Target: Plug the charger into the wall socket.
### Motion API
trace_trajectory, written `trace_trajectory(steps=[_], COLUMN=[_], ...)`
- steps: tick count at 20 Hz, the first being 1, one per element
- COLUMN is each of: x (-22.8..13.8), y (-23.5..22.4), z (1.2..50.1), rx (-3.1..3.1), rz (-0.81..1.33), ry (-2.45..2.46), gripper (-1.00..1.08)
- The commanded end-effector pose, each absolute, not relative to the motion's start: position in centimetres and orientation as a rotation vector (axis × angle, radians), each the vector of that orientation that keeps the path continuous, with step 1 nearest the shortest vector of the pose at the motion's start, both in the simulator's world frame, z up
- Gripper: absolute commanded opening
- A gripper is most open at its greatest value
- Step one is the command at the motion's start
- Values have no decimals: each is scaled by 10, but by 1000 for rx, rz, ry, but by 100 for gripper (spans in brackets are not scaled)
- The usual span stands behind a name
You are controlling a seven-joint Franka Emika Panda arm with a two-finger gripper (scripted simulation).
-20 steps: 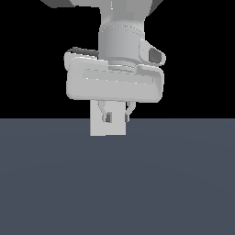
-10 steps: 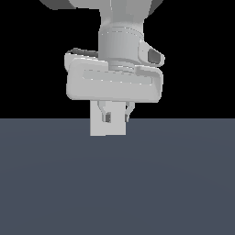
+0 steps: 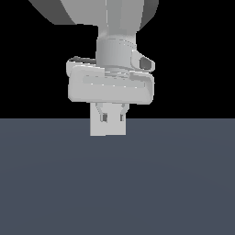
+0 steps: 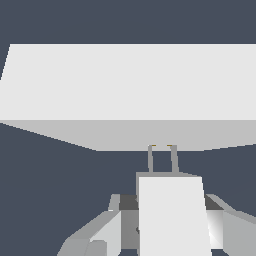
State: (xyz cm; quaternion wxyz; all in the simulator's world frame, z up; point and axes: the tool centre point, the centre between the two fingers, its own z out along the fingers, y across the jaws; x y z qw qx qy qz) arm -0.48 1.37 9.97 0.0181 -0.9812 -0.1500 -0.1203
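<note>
In the wrist view the charger (image 4: 170, 215), a plain off-white block, sits between my gripper's (image 4: 165, 227) fingers (image 4: 100, 232), which are shut on it. Its two thin prongs (image 4: 150, 159) reach forward, and their yellowish tips meet the face of the wall socket (image 4: 130, 82), a broad off-white plate. How deep the prongs go I cannot tell. In the exterior view the gripper (image 3: 112, 118) hangs in front of the square wall socket (image 3: 108, 129). There the charger blends into the plate and cannot be made out.
A flat dark grey-blue floor (image 3: 117, 183) fills the lower half of the exterior view, with black background above it. The arm's big grey link (image 3: 92, 11) fills the top of that view.
The hand has sunk very slightly and the arm link fills more of the top. The white plate and the grip look unchanged.
</note>
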Motion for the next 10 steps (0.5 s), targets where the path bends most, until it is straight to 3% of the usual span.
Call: trace_trajectory(steps=[1,10], x=[3,12], y=[16,19], z=[100,100], rx=[-3048,-3047], rz=[-374,-374], ry=[-466,-466], gripper=[-100,-100])
